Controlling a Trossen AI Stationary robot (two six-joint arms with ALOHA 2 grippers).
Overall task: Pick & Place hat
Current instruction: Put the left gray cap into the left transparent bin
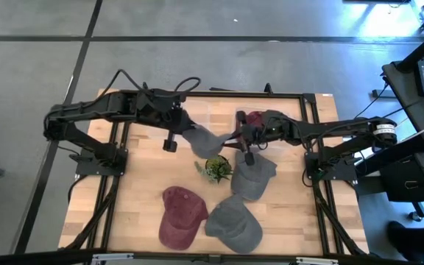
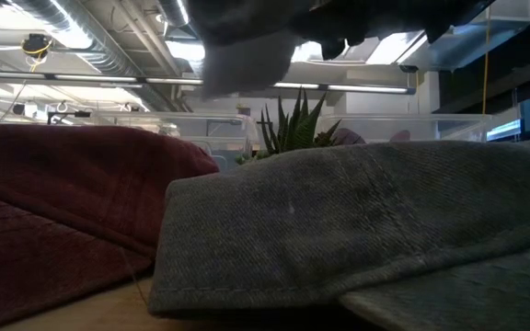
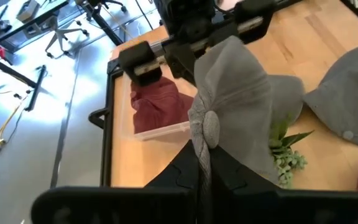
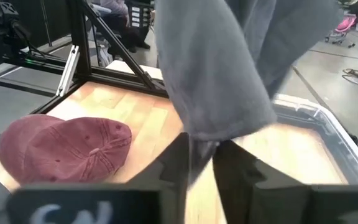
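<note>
A grey cap (image 1: 206, 143) hangs in the air over the table's middle, held between both grippers. My left gripper (image 1: 186, 134) is shut on its left side and my right gripper (image 1: 239, 138) is starting to open on its right side. In the left wrist view the cap (image 3: 241, 106) shows its crown button (image 3: 211, 124). In the right wrist view the cap (image 4: 222, 68) hangs in front of the camera. In the low view it shows as a pale blur (image 2: 247, 46) at the top. My left gripper (image 3: 204, 165) pinches the grey cap's crown just beside the top button (image 3: 207, 140) between its two fingers, coming at a slant from the table's left. The cap is lifted clear and spreads away beyond the fingers. My right gripper (image 4: 201, 155) has a gathered fold of the cap's cloth (image 4: 207, 134) between its fingers, coming from the table's right. Which part of the cap this is I cannot tell. The cloth is lifted clear of the table.
A small potted plant (image 1: 217, 168) stands right below the held cap. Two more grey caps (image 1: 253, 177) (image 1: 234, 222) and a red cap (image 1: 181, 215) lie on the near half. A clear bin (image 3: 160, 127) at the far right holds another red cap (image 1: 255, 118).
</note>
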